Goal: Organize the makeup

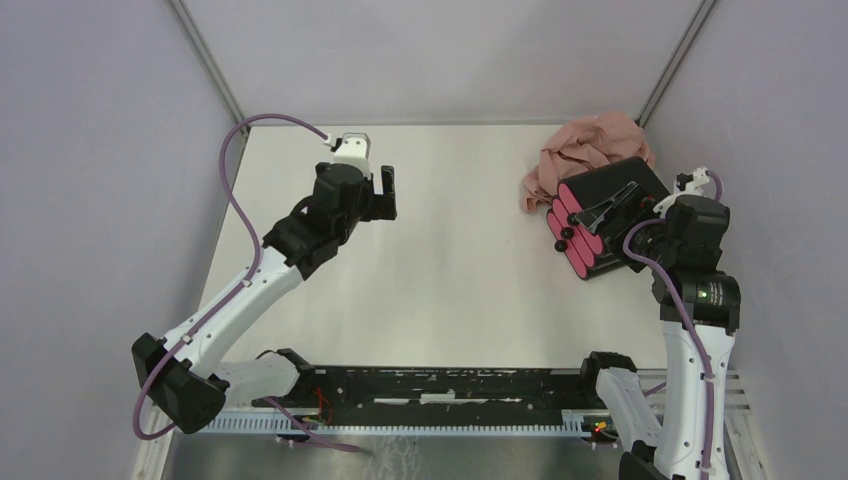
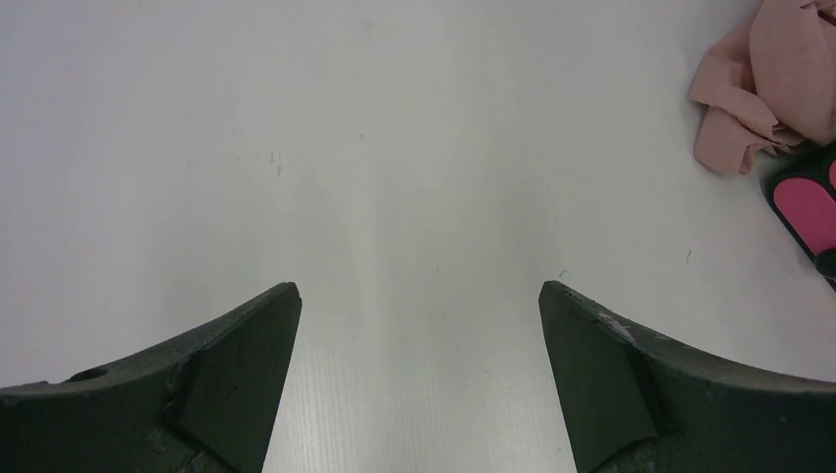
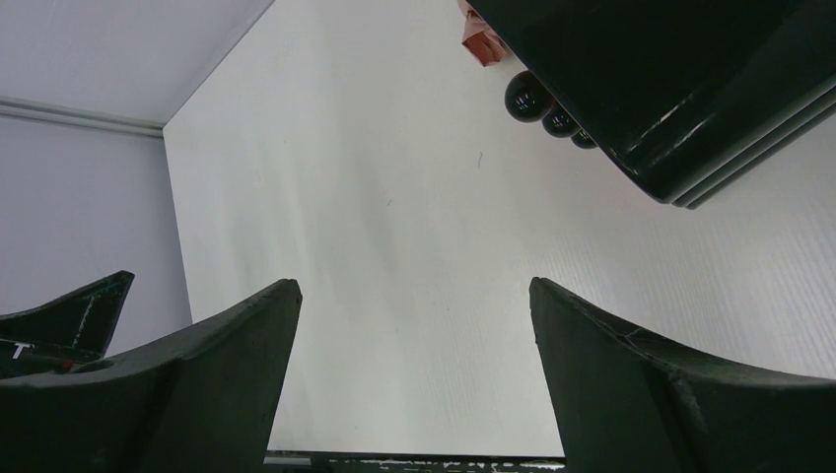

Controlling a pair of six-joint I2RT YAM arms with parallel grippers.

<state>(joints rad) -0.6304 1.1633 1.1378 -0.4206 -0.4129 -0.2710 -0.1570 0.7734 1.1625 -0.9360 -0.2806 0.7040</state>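
Left end effector [image 2: 419, 291] spread above table [image 2: 394, 148], right end effector [image 3: 414, 286] spread beside black box [image 3: 651, 89]

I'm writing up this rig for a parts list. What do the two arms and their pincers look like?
Both arms have white links and black joint housings. A purple cable loops along the left arm; another runs down the right arm, which shows a small green light. The left pincer and right pincer each have two dark, wedge-shaped fingers.
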